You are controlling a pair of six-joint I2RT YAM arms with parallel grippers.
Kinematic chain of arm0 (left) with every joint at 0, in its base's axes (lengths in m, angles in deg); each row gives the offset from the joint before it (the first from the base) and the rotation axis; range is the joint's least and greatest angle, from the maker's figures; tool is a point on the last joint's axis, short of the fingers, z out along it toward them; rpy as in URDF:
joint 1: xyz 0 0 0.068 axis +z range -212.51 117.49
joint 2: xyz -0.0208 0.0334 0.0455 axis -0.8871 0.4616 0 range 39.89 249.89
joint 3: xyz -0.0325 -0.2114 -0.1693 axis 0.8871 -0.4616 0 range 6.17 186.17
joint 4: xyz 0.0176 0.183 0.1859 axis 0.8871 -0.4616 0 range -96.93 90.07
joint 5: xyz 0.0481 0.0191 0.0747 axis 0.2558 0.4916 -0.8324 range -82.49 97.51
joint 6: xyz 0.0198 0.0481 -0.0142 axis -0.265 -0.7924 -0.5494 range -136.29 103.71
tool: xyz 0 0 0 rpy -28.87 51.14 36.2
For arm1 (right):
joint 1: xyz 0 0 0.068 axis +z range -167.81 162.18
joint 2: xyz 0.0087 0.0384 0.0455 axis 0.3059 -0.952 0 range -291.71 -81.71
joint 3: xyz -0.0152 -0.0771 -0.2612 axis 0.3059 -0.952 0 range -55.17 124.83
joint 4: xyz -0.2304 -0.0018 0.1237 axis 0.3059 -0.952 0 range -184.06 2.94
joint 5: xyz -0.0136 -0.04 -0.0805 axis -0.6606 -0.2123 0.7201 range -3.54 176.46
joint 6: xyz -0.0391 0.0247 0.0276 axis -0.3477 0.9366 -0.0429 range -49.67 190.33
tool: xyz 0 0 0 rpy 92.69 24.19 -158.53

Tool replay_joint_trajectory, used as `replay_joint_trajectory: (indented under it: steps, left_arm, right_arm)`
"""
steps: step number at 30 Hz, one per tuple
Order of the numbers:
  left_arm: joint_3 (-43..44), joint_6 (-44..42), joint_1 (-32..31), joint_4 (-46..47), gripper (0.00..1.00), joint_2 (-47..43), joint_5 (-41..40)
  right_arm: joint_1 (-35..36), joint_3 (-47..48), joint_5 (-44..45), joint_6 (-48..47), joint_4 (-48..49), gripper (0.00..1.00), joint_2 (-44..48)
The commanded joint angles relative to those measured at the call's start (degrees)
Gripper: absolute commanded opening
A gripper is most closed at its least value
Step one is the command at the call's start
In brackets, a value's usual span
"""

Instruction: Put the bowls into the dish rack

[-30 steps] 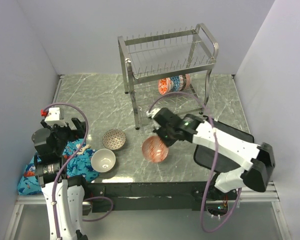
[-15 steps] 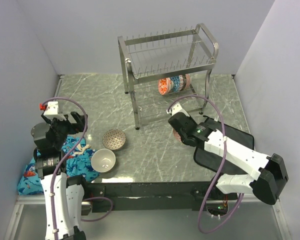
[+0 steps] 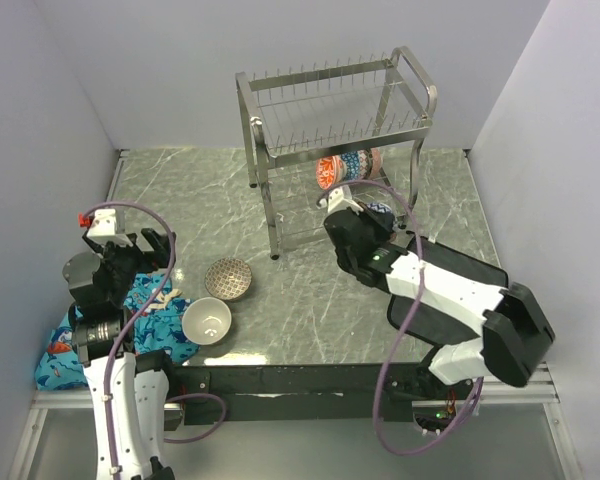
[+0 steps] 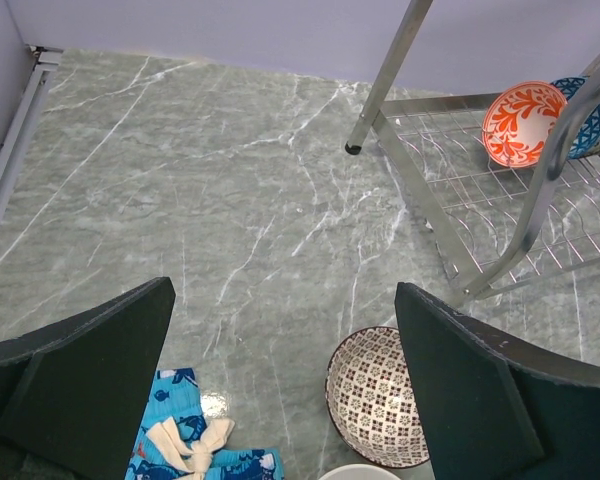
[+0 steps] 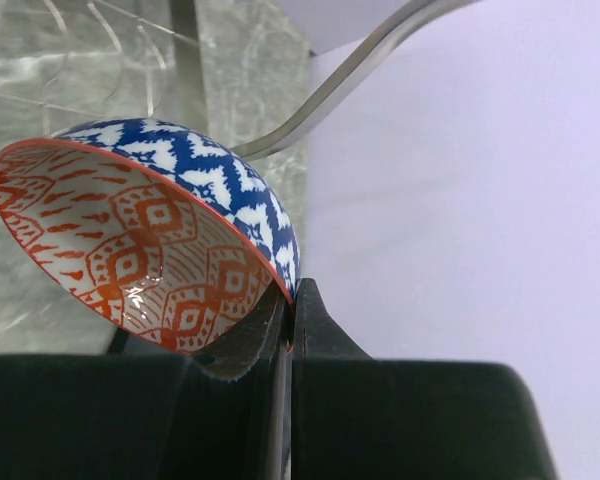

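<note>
Between the right fingers: red bowl (image 5: 150, 250), pinched at the rim; the right gripper (image 5: 285, 312) is pressed together on the thin wall.
Bowl attitude: on edge, hollow turned sideways, its body hanging out past the fingertips.
Rack (image 3: 330, 110): just beyond the right fingertips in the top view, with the lower tier nearest them.
Step in hand: by our judgement, seating the red bowl in the lower tier.
Method: we keep the bowl on edge and line its rim up with a free gap between prongs, on the fingers' side of the orange bowl (image 3: 327, 172). We lower until the wires carry it, and only then release.
Caution: a rim pinch is a slight hold, so we approach slowly and keep clear of the steel frame.
Lower tier contents: orange bowl and blue bowl (image 3: 355, 165), on edge and close together. A third bowl may stand behind them; we cannot tell.
Upper tier contents: no bowls visible.
Left gripper (image 4: 285, 300): fingers spread wide, holding nothing.
Ahead of the left fingers: brown bowl (image 4: 375, 395) and cream bowl (image 3: 207, 320), both upright and empty on the table (image 3: 180, 200).
Under the left fingers: cloth (image 4: 195, 440).
</note>
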Motion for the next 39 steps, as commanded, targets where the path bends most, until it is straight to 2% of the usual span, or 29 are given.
replay_joint_trajectory:
  steps: [1,8,12,22,39]
  left_arm:
    - [-0.73,0.06,0.38,0.35,1.00,-0.70,0.15]
    - [-2.05,0.42,0.39,1.58,0.99,-0.61,0.15]
    - [-2.93,0.42,0.30,1.67,1.00,-0.79,0.41]
    - [-3.72,-0.11,0.39,2.81,0.99,-0.26,0.15]
    - [-5.57,0.24,0.39,5.71,0.99,0.61,0.51]
  right_arm:
    - [-1.57,4.71,7.13,-9.90,16.55,0.00,-4.43]
    - [-4.74,9.12,10.12,-18.95,26.41,0.00,-11.55]
    - [-5.71,11.49,10.21,-19.93,26.95,0.00,-15.76]
    - [-7.20,15.71,11.44,-26.34,36.33,0.00,-24.38]
    - [-11.41,20.98,12.76,-30.30,40.31,0.00,-34.14]
